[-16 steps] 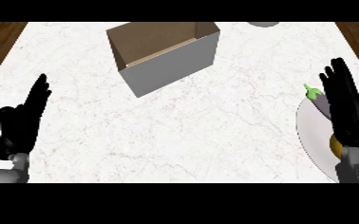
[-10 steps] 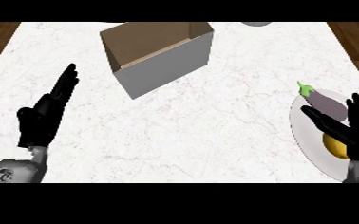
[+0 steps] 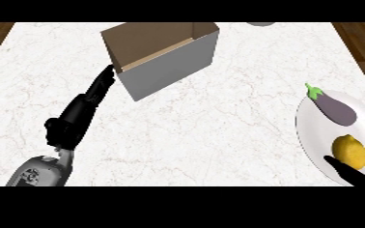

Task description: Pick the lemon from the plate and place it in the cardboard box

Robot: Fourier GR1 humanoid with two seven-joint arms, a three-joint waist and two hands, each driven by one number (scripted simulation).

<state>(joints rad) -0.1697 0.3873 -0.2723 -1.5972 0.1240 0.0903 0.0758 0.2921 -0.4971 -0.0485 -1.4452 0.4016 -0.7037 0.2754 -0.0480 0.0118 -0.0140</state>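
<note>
The left hand (image 3: 80, 111) has swung well to the right since a moment ago: earlier it hung near the counter's left edge, and now its straight fingers stretch up and away until the tips reach the near left corner of the cardboard box (image 3: 162, 58), touching it or just short of it. The fingers lie pressed together in a line, holding nothing. The right hand (image 3: 345, 172) has dropped back; before, it lay across the plate (image 3: 311, 130) and hid much of what sat there, while now only a dark finger or two shows at the lower right, so I cannot tell how its fingers stand.

With that hand pulled away, the lemon (image 3: 348, 149) sits in plain sight on the plate, just beyond the right hand's visible tip and very near it, though whether they touch is hard to say. An eggplant (image 3: 332, 107) lies farther along the plate, past the lemon from the hand. The box stands open-topped, far across the counter (image 3: 214, 121) from the right hand.
</note>
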